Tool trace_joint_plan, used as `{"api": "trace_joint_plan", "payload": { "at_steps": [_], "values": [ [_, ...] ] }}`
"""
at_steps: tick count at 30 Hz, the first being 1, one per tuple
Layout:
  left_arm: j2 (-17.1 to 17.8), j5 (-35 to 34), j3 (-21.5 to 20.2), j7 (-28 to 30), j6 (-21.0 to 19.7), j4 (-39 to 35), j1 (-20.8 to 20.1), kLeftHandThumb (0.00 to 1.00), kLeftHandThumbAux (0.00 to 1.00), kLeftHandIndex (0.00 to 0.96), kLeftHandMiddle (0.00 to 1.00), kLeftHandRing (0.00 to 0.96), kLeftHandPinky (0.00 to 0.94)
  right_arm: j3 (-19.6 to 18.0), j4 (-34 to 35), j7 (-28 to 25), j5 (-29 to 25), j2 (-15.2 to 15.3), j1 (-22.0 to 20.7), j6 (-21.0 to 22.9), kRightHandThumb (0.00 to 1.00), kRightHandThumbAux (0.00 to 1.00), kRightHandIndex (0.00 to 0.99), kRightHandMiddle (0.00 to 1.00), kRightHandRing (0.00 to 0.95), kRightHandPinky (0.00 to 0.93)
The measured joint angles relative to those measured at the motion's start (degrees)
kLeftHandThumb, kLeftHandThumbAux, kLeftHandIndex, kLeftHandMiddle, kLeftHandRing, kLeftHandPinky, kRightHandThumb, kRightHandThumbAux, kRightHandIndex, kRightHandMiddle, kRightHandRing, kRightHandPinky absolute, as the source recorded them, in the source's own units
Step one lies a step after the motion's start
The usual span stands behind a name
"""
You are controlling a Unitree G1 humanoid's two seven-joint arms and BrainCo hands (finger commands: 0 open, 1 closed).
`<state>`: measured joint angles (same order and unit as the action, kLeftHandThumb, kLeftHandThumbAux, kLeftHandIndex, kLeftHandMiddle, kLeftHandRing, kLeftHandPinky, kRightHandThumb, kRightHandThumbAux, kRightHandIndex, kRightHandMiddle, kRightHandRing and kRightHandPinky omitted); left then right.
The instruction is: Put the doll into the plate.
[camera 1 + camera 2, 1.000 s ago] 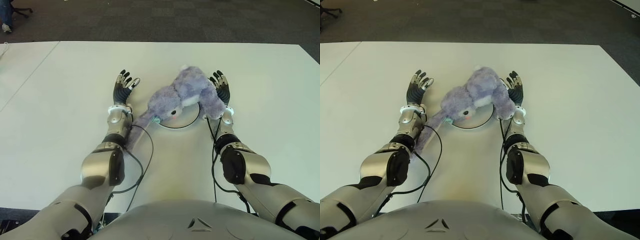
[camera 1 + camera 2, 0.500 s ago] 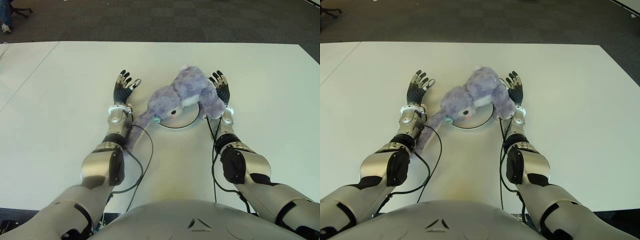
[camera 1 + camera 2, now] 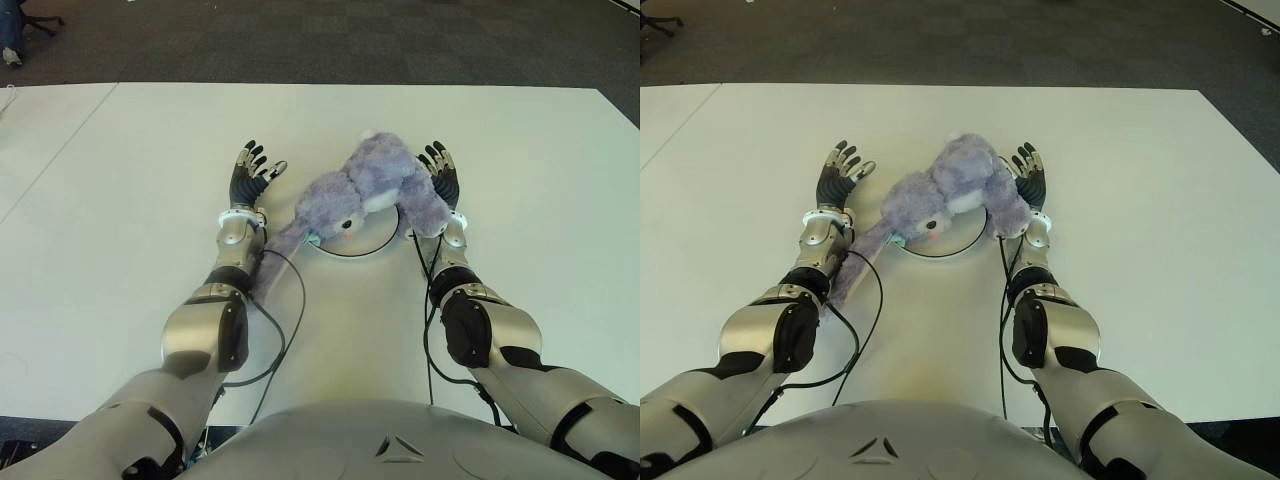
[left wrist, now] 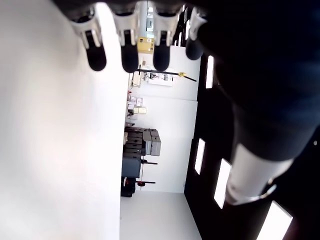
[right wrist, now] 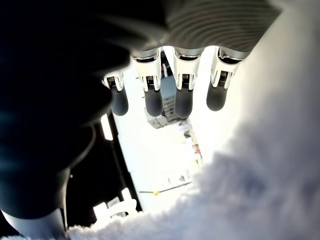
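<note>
- Your right hand (image 3: 441, 176) is held on edge just above the white desk (image 3: 120, 200), fingers (image 5: 152, 100) stretched straight, gripping nothing.
- The doll (image 3: 370, 190), a purple plush, lies against that hand's inner side, draped over the white plate (image 3: 360, 243); its body covers most of the plate.
- One long plush limb trails off the plate toward your left forearm.
- Your left hand (image 3: 250, 175) shows on the doll's other side, a little apart from it, fingers (image 4: 129, 52) extended and spread, empty.
</note>
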<state>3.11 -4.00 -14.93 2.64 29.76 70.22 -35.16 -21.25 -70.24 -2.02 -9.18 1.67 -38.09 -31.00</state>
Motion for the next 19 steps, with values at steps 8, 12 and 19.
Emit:
{"api": "trace_joint_plan", "payload": {
  "at_steps": [8, 12, 19],
  "values": [
    [0.01, -0.07, -0.01, 0.00, -0.08, 0.00, -0.01, 0.000, 0.818, 0.076, 0.118, 0.116, 0.134, 0.12, 0.00, 0.41, 0.09, 0.00, -0.02, 0.04, 0.000, 0.790, 0.109, 0.116, 0.098, 0.111],
    [0.02, -0.08, -0.02, 0.00, -0.14, 0.00, -0.01, 0.000, 0.820, 0.080, 0.118, 0.115, 0.133, 0.13, 0.00, 0.54, 0.09, 0.00, -0.02, 0.07, 0.000, 0.789, 0.109, 0.115, 0.097, 0.112],
    [0.03, -0.09, -0.02, 0.00, -0.19, 0.00, -0.02, 0.000, 0.818, 0.084, 0.118, 0.112, 0.125, 0.13, 0.00, 0.55, 0.09, 0.00, -0.06, 0.32, 0.000, 0.789, 0.108, 0.110, 0.095, 0.112]
  ]
}}
